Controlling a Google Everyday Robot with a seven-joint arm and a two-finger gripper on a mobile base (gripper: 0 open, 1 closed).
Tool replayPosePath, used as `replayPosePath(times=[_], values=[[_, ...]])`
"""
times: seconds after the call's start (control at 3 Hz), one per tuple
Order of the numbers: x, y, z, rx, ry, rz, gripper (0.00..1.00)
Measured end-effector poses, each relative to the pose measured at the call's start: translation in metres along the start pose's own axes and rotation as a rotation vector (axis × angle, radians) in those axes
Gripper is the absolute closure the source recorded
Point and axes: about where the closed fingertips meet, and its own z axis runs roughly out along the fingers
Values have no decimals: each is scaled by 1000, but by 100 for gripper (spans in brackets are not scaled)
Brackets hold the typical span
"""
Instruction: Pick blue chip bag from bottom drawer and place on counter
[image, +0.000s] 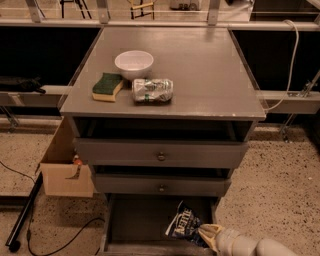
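The blue chip bag (181, 224), dark navy with white lettering, stands tilted at the right of the open bottom drawer (135, 220). My gripper (206, 232) reaches in from the lower right, and its pale fingers are closed on the bag's lower right edge. The bag looks slightly raised off the drawer floor. The counter (200, 75) is the grey top of the cabinet, well above the gripper.
On the counter's left stand a white bowl (134, 63), a green-yellow sponge (107, 86) and a crushed silver-green can (152, 90). Two knobbed drawers (161, 156) jut out above the bottom one. A cardboard box (62, 172) and a black pole (22, 215) sit on the left.
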Motion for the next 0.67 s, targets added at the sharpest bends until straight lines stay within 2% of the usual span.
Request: replayPosePath(times=[0.33, 0.67], values=[[-19, 1, -16, 31, -46, -27, 100], [-62, 7, -54, 95, -99, -108, 100]])
